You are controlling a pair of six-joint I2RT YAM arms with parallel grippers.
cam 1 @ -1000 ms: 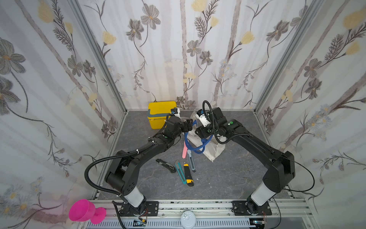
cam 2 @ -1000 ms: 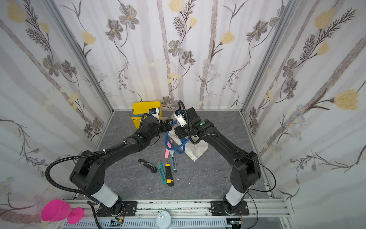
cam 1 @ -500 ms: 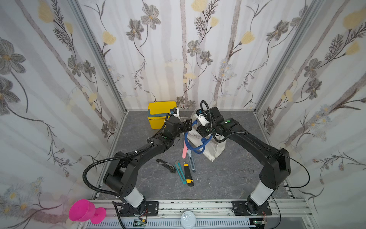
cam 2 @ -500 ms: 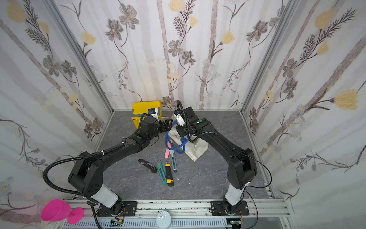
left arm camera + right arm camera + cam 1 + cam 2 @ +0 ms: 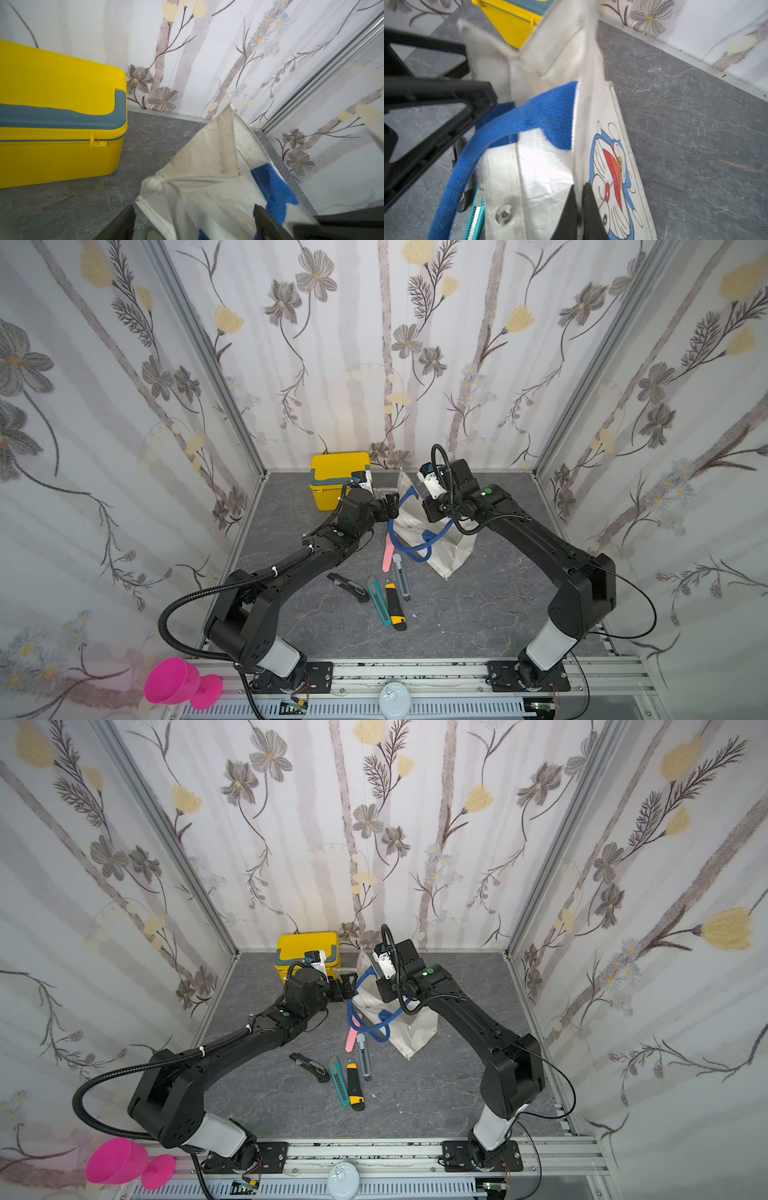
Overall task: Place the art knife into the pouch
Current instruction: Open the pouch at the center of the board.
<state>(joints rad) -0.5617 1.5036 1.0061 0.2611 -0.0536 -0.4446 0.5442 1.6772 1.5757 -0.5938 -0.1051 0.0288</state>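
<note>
The pouch (image 5: 451,549) sits far on the tabletop (image 5: 457,614), just right of the yellow box (image 5: 332,477), with its mouth end raised and its base on the surface. The right gripper (image 5: 579,187) is clamped on the pouch's right wall at the rim. In the right wrist view both fingers press the white fabric flat between them, next to the cartoon print (image 5: 612,176). The snap button (image 5: 503,214) shows on the inner wall opposite.

The left gripper (image 5: 193,207) is at the pouch's left rim with its fingers wide apart and holds nothing. In the left wrist view the rim lies between them. A blue handle (image 5: 411,549) loops down over the pouch's near-left side.

Five knives lie on the tabletop nearer than the pouch, apart from both grippers. The pink knife (image 5: 387,553) and grey knife (image 5: 402,576) lie side by side, their far ends just beside the handle. Nearer lie the black knife (image 5: 348,587), teal knife (image 5: 378,599) and yellow knife (image 5: 395,605). I cannot tell which of the five is the art knife.
</note>
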